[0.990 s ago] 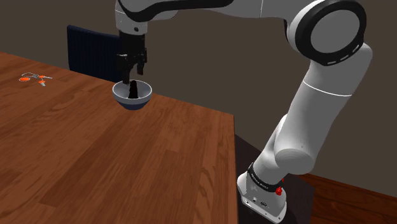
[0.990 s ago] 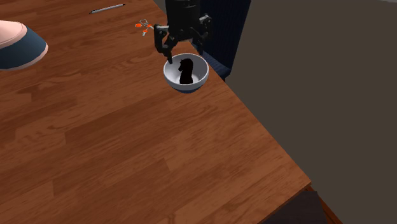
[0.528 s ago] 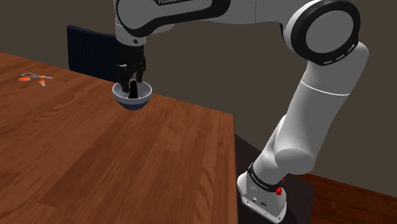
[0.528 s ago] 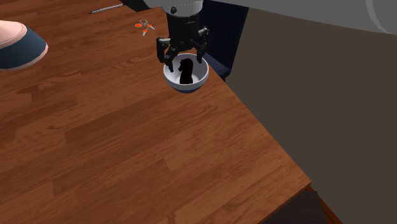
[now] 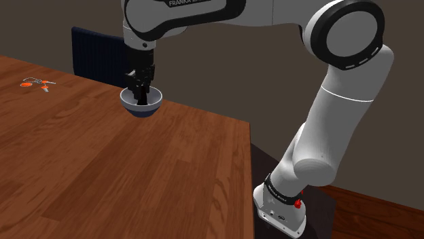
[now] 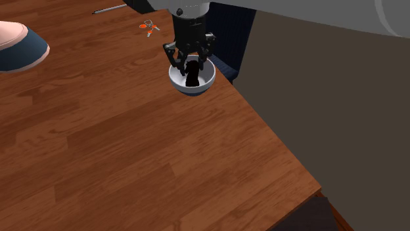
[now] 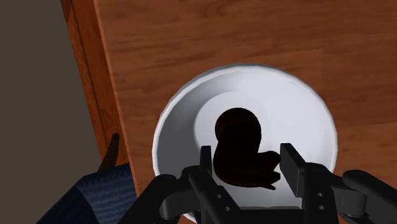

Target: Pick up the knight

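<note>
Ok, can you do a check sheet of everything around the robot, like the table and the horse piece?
Surface: brown wooden table, mostly bare.
Job's things: black knight in a white bowl near the table's edge.
Clutter: small orange item; thin grey stick; pink-and-blue rounded thing at the second exterior view's left edge.
Grippers: gripper low in the bowl, at the knight; grip unclear.
Cables: nothing seen.
Surroundings: dark blue chair behind the table; grey wall; stand beside the table.
</note>
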You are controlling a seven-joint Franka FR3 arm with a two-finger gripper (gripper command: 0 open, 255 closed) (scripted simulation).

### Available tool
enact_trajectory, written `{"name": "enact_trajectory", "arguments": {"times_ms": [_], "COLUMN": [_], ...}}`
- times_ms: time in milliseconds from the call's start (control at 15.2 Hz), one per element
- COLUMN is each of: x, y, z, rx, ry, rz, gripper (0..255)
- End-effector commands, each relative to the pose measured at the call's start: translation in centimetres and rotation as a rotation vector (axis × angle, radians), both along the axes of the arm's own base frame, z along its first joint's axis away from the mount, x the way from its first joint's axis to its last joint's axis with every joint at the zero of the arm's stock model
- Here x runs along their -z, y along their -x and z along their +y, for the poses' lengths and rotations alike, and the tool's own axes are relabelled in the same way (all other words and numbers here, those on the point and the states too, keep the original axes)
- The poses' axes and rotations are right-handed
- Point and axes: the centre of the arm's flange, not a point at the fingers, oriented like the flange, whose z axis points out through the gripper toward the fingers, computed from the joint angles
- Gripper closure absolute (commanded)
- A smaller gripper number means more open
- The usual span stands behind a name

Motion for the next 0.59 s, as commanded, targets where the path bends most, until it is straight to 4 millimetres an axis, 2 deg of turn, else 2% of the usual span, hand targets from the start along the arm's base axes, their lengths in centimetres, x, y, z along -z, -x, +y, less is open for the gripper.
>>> {"name": "enact_trajectory", "arguments": {"times_ms": [0, 132, 528], "x": [0.1, 0.1, -3.0], "y": [0.0, 0.0, 0.0], "z": [0.0, 0.0, 0.0], "rx": [0.0, 0.0, 0.0], "ry": [0.0, 0.0, 0.0], "rz": [0.001, 0.001, 0.001], "gripper": [255, 255, 255]}}
